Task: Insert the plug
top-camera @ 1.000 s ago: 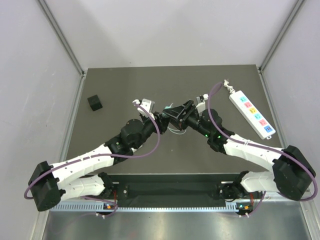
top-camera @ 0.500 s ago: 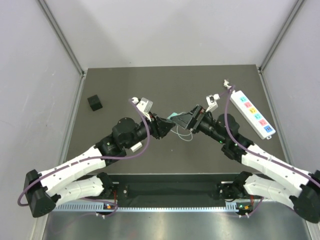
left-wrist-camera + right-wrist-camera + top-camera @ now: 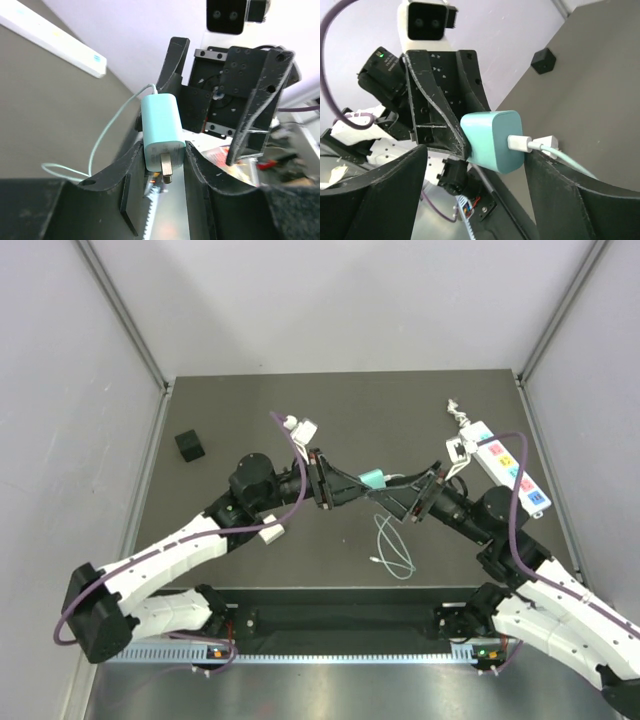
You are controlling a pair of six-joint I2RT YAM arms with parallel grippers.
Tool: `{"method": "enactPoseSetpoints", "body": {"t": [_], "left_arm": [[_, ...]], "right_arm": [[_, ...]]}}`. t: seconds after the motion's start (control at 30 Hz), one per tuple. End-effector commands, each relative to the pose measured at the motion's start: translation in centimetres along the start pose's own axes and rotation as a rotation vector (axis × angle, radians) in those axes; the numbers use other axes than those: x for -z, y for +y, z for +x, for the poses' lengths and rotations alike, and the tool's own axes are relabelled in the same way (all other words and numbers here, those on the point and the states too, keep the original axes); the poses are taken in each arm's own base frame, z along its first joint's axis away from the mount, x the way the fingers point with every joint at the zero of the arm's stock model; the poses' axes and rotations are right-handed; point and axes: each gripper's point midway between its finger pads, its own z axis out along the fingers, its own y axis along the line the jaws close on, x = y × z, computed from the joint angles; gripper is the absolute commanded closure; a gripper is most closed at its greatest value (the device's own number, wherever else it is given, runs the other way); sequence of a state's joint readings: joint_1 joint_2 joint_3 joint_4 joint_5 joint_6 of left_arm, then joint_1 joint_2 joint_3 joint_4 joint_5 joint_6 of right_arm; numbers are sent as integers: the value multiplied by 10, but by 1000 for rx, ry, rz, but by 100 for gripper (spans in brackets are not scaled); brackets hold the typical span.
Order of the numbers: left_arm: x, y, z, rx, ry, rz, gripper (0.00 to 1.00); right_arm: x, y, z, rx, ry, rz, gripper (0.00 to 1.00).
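Grips mint-green rectangular plastic charger plug (image 3: 160, 125) in narrow left gripper (image 3: 165, 150), well left of long white power strip (image 3: 505, 468); has right gripper (image 3: 477, 165) wide, flanking plug.

The plug (image 3: 161, 127) is smooth mint plastic with a soft shine. Its prongs (image 3: 166, 169) are grey metal. The cable (image 3: 392, 552) looks thin and rubbery. The left tool (image 3: 164, 148) has matt black plastic fingers (image 3: 210, 170), scratched white. The tabletop (image 3: 250, 410) is dark and dull. The power strip (image 3: 530, 498) is glossy white plastic.
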State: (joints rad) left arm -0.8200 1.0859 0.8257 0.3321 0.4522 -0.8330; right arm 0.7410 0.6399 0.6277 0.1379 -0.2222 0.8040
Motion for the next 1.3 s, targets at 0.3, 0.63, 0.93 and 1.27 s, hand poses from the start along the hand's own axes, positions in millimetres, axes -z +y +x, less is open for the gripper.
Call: {"method": "enactPoseSetpoints", "body": {"t": [0.3,0.63,0.93,1.27], "left_arm": [[6,-59,0,78,50,384,100],[7,-60,8,86,90,423,100],[4,-55,13,108,113,418,100],[3,-59,12,126,126,444,100]], "right_arm": [[18,18,-20,-21,-128,-82,41],[22,24,-25,-48,-160,-116,53],[21,24,-25,-37,-156,-118,67],[13,22,-17,-32,-117,-131,68]]}}
